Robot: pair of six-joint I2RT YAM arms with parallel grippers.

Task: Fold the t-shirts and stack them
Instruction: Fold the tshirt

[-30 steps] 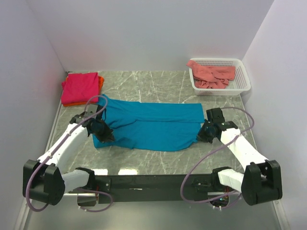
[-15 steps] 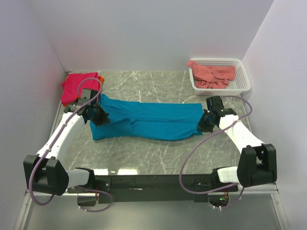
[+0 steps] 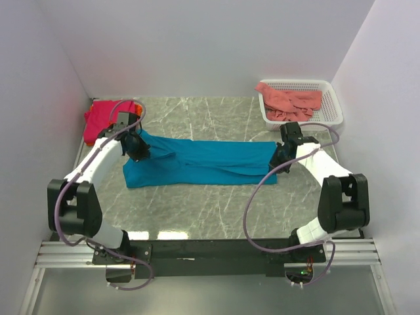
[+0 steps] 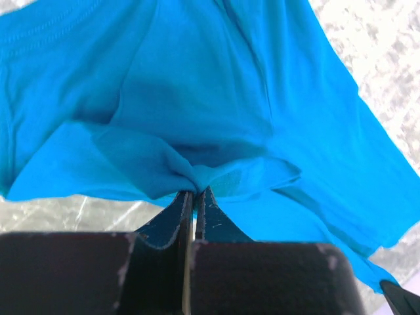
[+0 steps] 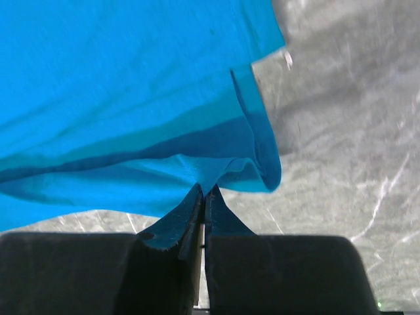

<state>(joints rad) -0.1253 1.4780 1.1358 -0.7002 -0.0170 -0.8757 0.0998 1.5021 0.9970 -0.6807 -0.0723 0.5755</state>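
The teal-blue t-shirt point(image 3: 203, 161) lies stretched across the middle of the table, its near edge lifted and folded back over itself. My left gripper point(image 3: 136, 146) is shut on the shirt's left edge; the left wrist view shows the cloth point(image 4: 197, 118) pinched at the fingertips point(image 4: 195, 191). My right gripper point(image 3: 281, 156) is shut on the shirt's right edge; the right wrist view shows the cloth point(image 5: 131, 98) pinched there point(image 5: 204, 189). A folded magenta-pink shirt point(image 3: 105, 118) lies on an orange shirt point(image 3: 138, 107) at the back left. A salmon-pink shirt point(image 3: 292, 100) lies crumpled in the basket.
A white mesh basket point(image 3: 331, 108) stands at the back right corner. White walls enclose the table on three sides. Both arms' purple cables loop above the table near the shirt's ends.
Both grippers have carried the shirt's near edge away from me toward the far edge, so the shirt now looks narrower front to back.
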